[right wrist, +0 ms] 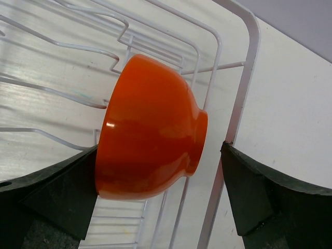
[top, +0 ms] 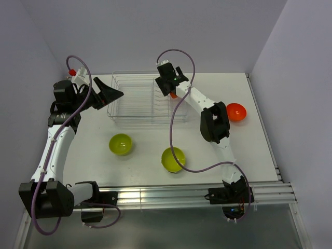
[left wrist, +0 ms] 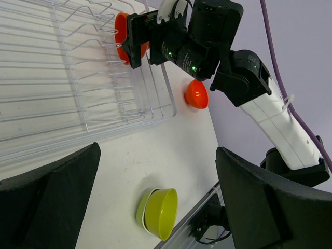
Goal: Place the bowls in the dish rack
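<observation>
The wire dish rack [top: 129,115] stands at the back middle of the table. An orange bowl [right wrist: 150,135] stands on its side among the prongs at the rack's right end. My right gripper [right wrist: 160,150] is open around it; the left finger is at its rim and the right finger is apart from its foot. This bowl also shows in the top view [top: 174,95]. My left gripper [top: 111,93] is open and empty over the rack's left end. Two lime-green bowls [top: 120,143] [top: 173,158] and another orange bowl [top: 236,111] sit on the table.
In the left wrist view the right arm [left wrist: 207,41] reaches over the rack [left wrist: 78,78]. The near green bowl [left wrist: 158,212] looks like one bowl nested in another. Metal rails [top: 181,192] run along the table's near edge. Walls close the back and sides.
</observation>
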